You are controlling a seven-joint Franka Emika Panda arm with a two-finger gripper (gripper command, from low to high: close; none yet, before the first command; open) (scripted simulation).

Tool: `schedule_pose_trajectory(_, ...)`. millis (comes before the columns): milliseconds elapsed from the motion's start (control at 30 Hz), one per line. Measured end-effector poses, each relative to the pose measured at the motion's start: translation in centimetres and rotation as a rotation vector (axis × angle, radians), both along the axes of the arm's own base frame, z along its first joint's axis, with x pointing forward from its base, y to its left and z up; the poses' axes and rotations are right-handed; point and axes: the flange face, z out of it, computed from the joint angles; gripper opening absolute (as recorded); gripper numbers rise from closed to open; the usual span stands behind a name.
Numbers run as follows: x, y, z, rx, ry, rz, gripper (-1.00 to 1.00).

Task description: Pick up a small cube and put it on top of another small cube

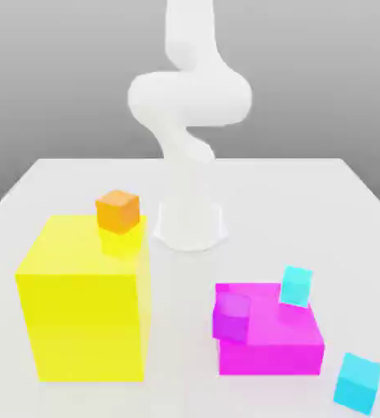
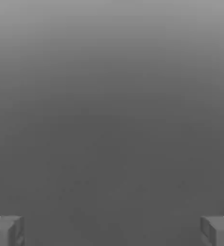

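One small cyan cube (image 1: 296, 286) sits at the back right corner of the magenta block (image 1: 275, 339), on its top. A second small cyan cube (image 1: 357, 382) lies on the white table (image 1: 63, 180) to the exterior view's right of that block, near the front edge. In the hand view my gripper (image 2: 112, 231) is open: its two grey fingertips (image 2: 8, 231) stand far apart with nothing between them, facing a plain grey backdrop. The white arm (image 1: 189, 98) rises coiled above its base at the back of the table.
A large yellow block (image 1: 83, 310) stands at the exterior view's left with a small orange cube (image 1: 117, 211) on its back edge. A small purple-magenta cube (image 1: 231, 317) sits at the magenta block's left corner. The arm's round base (image 1: 190, 224) stands mid-table.
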Motion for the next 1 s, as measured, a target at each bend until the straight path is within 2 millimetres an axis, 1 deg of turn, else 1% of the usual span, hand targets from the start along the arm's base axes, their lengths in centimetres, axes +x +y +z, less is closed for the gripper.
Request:
schedule_pose_trajectory(100,3.7,2.3,-4.3,-0.046,0.079,0.095,0.00)
schedule_pose_trajectory(233,7.4,5.6,-10.3,-0.104,0.177,0.221,0.00)
schedule_pose_trajectory(367,10.1,9.2,-16.9,-0.161,0.272,0.351,0.00)
schedule_pose_trajectory(467,11.2,11.9,-22.1,-0.203,0.341,0.451,0.00)
schedule_pose_trajectory(533,11.6,13.8,-25.7,-0.231,0.387,0.519,0.00)
schedule_pose_trajectory(667,11.2,18.1,-33.0,-0.289,0.475,0.673,0.00)
schedule_pose_trajectory(800,10.1,20.5,-40.4,-0.338,0.565,0.800,0.00)
schedule_pose_trajectory(900,8.4,22.4,-46.0,-0.375,0.631,0.904,0.00)
schedule_pose_trajectory(1000,7.7,23.1,-50.6,-0.387,0.655,0.942,0.00)
